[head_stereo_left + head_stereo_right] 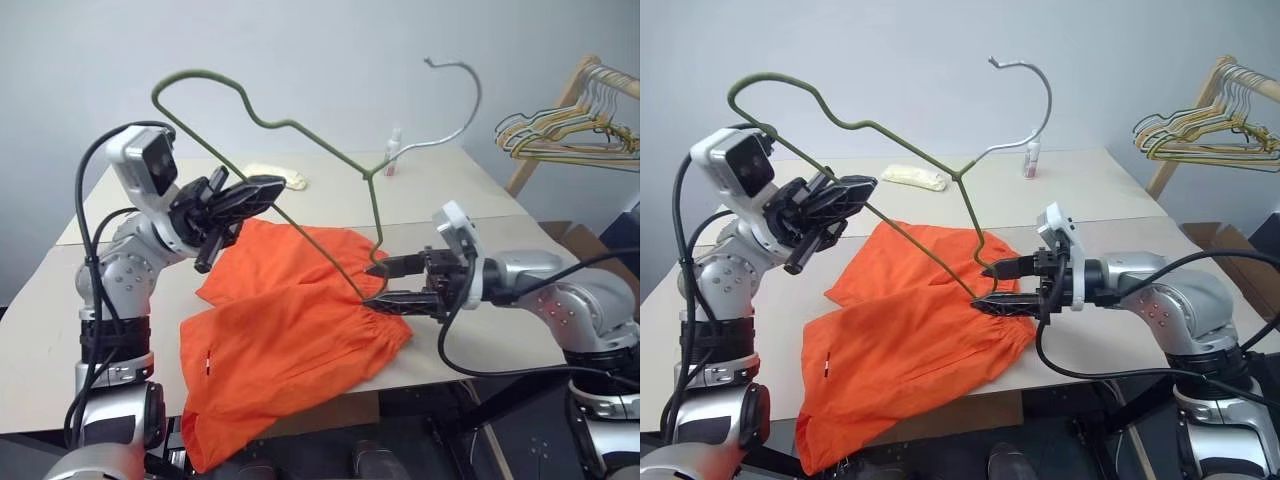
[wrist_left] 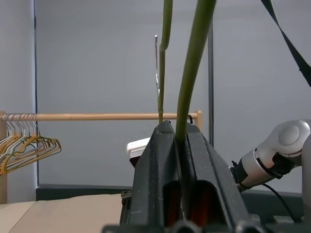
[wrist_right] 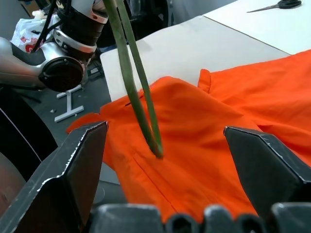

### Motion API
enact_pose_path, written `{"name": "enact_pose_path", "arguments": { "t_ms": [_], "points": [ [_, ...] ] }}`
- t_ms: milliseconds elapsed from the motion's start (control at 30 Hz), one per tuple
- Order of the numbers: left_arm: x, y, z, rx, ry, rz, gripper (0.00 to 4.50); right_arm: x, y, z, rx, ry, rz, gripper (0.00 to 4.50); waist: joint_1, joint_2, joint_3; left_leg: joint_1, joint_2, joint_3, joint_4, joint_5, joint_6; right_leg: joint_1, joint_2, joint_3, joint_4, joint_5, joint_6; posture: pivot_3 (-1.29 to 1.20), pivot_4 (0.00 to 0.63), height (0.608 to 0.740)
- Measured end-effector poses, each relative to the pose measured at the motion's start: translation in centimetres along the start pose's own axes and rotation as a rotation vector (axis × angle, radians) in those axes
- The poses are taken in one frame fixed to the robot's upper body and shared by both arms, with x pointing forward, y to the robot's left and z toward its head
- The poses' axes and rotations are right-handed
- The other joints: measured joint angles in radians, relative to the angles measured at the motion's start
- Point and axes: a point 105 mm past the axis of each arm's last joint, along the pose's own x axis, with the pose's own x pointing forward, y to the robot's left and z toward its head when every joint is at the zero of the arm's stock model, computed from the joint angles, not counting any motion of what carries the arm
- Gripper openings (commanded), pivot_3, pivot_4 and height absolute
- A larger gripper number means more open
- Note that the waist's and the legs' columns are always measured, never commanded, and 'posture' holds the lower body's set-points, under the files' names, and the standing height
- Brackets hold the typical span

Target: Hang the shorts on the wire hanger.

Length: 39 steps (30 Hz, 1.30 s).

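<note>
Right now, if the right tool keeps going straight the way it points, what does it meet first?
Most likely the wire hanger, whose lower end sits between the open right tool's fingers, in the air above the shorts. Exact depth is unclear.

No text — nothing legible anywhere

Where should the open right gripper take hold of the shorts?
Grip the gathered waistband edge of the shorts, coming in level from the robot's right. The right gripper is open there, beside the corner of the wire hanger that the left gripper holds above the fabric.
</note>
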Motion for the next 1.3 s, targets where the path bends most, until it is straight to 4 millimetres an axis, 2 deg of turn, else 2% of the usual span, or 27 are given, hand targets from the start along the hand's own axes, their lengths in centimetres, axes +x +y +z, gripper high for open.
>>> {"name": "enact_pose_path", "arguments": {
  "t_ms": [133, 233, 533, 600, 633, 767, 833, 933, 967, 1033, 1100, 1200, 1300],
  "points": [
    [0.1, 0.1, -0.1, 0.014, 0.001, 0.006, 0.00, 0.4, -0.1, 0.1, -0.005, 0.001, -0.005, 4.47, 0.003, 0.000, 0.000, -0.001, 0.000, 0.000, 0.000, 0.000, 0.000, 0.000, 0.000, -0.001, -0.001, 0.000, 0.000, -0.04, 0.000, 0.740],
    [0.4, 0.0, -0.2, 0.022, 0.003, 0.000, 0.00, 0.7, 0.0, -0.3, 0.007, 0.014, 0.006, 3.89, 0.004, 0.000, 0.000, -0.001, 0.000, 0.000, 0.000, 0.000, 0.000, 0.000, 0.000, -0.001, -0.002, 0.000, 0.000, -0.04, 0.000, 0.740],
    [0.3, 0.2, -0.6, 0.020, 0.017, 0.016, 0.00, 0.9, 0.0, -0.4, 0.009, 0.025, -0.007, 0.80, 0.011, 0.000, 0.000, -0.001, 0.000, 0.000, 0.000, 0.000, 0.001, 0.000, 0.000, -0.001, -0.002, 0.000, 0.000, -0.04, 0.000, 0.740],
    [0.2, 0.2, -0.8, 0.019, 0.021, 0.023, 0.00, 0.9, 0.0, -0.5, 0.009, 0.027, -0.006, 0.16, 0.014, 0.000, 0.000, -0.001, 0.000, 0.000, 0.000, 0.000, 0.001, 0.000, 0.000, -0.001, -0.002, 0.000, 0.000, -0.04, 0.000, 0.740],
    [0.1, 0.4, -0.7, 0.025, 0.022, 0.037, 0.00, 1.1, 0.2, -0.5, 0.004, 0.032, 0.008, 0.01, 0.015, 0.000, 0.000, -0.001, 0.000, 0.000, 0.000, 0.000, 0.001, 0.000, 0.000, -0.001, -0.002, 0.000, 0.000, -0.05, 0.000, 0.740],
    [-0.2, 1.1, -1.0, 0.030, 0.033, 0.087, 1.09, 1.3, 0.5, -0.6, -0.002, 0.034, 0.017, 0.00, 0.023, 0.000, 0.000, -0.001, 0.000, 0.000, 0.000, 0.000, 0.001, 0.000, 0.000, -0.001, -0.002, 0.000, 0.000, -0.05, 0.000, 0.740],
    [-0.3, 1.5, -2.0, 0.018, 0.079, 0.113, 1.77, 1.3, 0.3, -0.6, 0.007, 0.021, 0.004, 0.00, 0.025, 0.000, 0.000, -0.002, 0.000, 0.001, 0.000, 0.000, 0.001, 0.000, 0.000, -0.002, -0.003, 0.001, 0.000, -0.05, 0.000, 0.740],
    [-1.0, 1.7, -5.4, -0.010, 0.267, 0.137, 2.73, 1.1, -0.1, -0.4, 0.038, -0.035, -0.039, 0.00, 0.025, 0.000, 0.000, -0.004, 0.000, 0.001, 0.000, 0.000, 0.001, 0.000, 0.000, -0.003, -0.004, 0.001, 0.000, -0.06, 0.000, 0.740],
    [-1.5, 1.6, -6.8, -0.017, 0.348, 0.144, 3.15, 0.9, -0.2, -0.2, 0.048, -0.059, -0.058, 0.00, 0.024, 0.000, 0.000, -0.004, 0.000, 0.001, 0.000, -0.001, 0.001, 0.000, 0.000, -0.003, -0.005, 0.001, 0.000, -0.06, 0.000, 0.740],
    [-2.7, 1.6, -9.3, -0.028, 0.477, 0.161, 3.70, 0.1, -0.6, 0.1, 0.060, -0.090, -0.101, 0.00, 0.024, 0.001, 0.000, -0.004, 0.000, 0.001, 0.000, -0.001, 0.001, -0.001, 0.000, -0.003, -0.006, 0.001, 0.000, -0.07, 0.000, 0.740],
    [-4.2, 1.4, -12.3, -0.022, 0.618, 0.175, 4.36, -1.3, -1.1, -0.6, 0.109, -0.097, -0.167, 0.00, 0.026, 0.001, 0.000, -0.005, 0.000, 0.001, 0.000, -0.001, 0.002, -0.001, -0.001, -0.004, -0.007, 0.001, 0.000, -0.07, 0.000, 0.740],
    [-5.6, 1.0, -14.3, 0.043, 0.767, 0.157, 4.44, -3.4, -1.3, -3.2, 0.218, -0.039, -0.254, 0.00, 0.033, 0.001, 0.000, -0.007, 0.000, 0.002, 0.000, -0.002, 0.003, -0.001, -0.001, -0.005, -0.009, 0.001, 0.000, -0.07, 0.000, 0.740],
    [-6.6, 1.1, -14.4, 0.159, 0.893, 0.135, 4.44, -6.6, -1.1, -6.2, 0.348, 0.067, -0.354, 0.00, 0.045, 0.001, 0.001, -0.006, 0.000, 0.003, 0.000, -0.002, 0.004, -0.001, -0.002, -0.004, -0.009, 0.001, 0.000, -0.07, 0.000, 0.740]
  ]
}}
